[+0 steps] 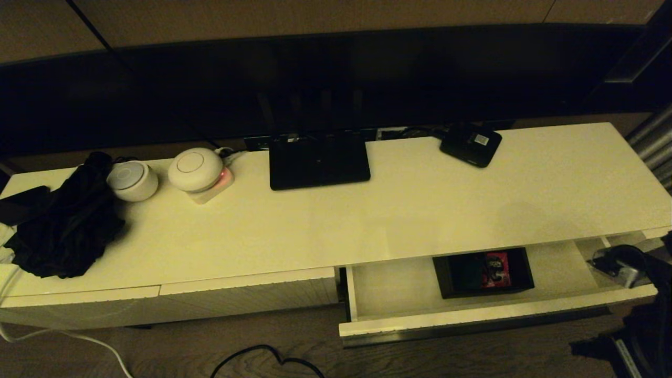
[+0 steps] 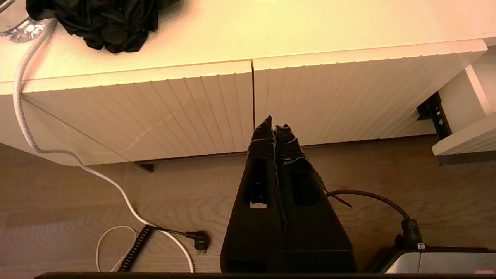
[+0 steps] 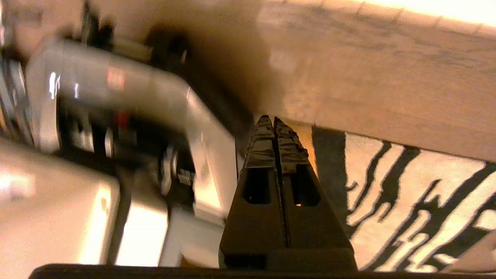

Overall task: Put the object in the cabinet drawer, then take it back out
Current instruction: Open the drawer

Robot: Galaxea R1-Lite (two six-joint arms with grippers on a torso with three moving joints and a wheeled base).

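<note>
Nearest, the cabinet drawer (image 1: pixel 367 294) stands pulled out, w/ the object (image 1: pixel 483 273), a black divided box showing red packets, lying flat inside, near the drawer's centre. Right tool (image 3: pixel 274 120) has its fingers pressed together w/ nothing between them; the right arm (image 1: pixel 625 262) sits at the drawer's right end, apart from the object. Left tool (image 2: pixel 274 126) is also pressed together, empty, low in front of the ribbed panels (image 2: pixel 193 108) left of the drawer. Beyond the drawer, on the cabinet top: black cloth (image 1: pixel 63 226) far left, two white round devices (image 1: pixel 195 169), router (image 1: pixel 317 160) behind centre, small black device (image 1: pixel 471 144) behind right.
</note>
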